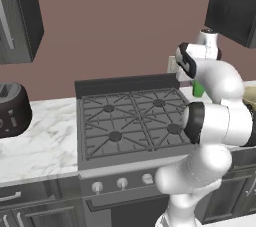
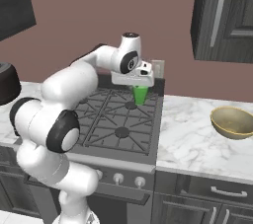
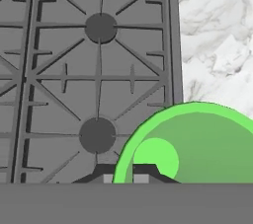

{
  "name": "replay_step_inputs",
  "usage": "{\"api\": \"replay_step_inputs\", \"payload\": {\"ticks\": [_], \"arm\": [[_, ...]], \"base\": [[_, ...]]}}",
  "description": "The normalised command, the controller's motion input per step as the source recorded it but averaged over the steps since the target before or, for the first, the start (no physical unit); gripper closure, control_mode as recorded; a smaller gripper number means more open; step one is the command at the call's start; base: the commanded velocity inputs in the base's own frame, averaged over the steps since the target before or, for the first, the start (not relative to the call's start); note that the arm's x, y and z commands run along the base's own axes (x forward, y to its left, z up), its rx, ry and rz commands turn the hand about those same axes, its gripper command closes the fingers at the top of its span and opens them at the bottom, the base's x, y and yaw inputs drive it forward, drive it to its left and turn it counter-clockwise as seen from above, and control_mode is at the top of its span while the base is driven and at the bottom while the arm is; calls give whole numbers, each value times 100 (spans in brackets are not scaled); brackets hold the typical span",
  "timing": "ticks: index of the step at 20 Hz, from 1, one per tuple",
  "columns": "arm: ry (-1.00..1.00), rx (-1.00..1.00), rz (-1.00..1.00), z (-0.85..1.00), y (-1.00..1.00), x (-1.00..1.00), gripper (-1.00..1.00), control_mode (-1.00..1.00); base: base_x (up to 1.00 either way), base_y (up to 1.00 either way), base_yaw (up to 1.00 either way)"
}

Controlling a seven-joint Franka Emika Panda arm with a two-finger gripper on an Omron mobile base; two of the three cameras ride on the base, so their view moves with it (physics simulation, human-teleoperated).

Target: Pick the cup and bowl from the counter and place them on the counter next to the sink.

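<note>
Nearest me, my tool (image 2: pixel 140 88) is pinched on the rim of the green cup (image 2: pixel 140 94), one finger inside, one outside, and the cup hangs upright over the stove (image 2: pixel 118 119) near its front right burner. The cup is smooth, glossy, tapering toward its base. Farther right, well apart, the dull tan bowl (image 2: pixel 232 122), wide and shallow, sits on the veined white marble tabletop (image 2: pixel 190 139) toward its right edge.

The cup (image 2: pixel 140 94) is bright green, paler inside at its base. The bowl (image 2: pixel 233 122) is dull yellow-tan with a golden-brown inside. The bench (image 2: pixel 197 134) is white marble with grey veins over dark grey wood-grain cabinets (image 2: pixel 207 196). The stove (image 1: pixel 131 121) is grey with darker grates, the wall (image 1: pixel 115 31) reddish-brown.
</note>
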Motion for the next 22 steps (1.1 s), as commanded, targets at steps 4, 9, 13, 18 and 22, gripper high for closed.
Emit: {"api": "replay_step_inputs", "payload": {"ticks": [4,9,13,18,22], "arm": [[-4,0,0,9,72,-49,100,-100],[-4,0,0,8,64,-36,100,-100],[0,0,0,19,59,-28,100,-100],[0,0,0,31,28,-23,100,-100],[0,0,0,17,14,-39,100,-100]], "base": [[0,0,0],[0,0,0],[0,0,0],[0,0,0],[0,0,0]]}}
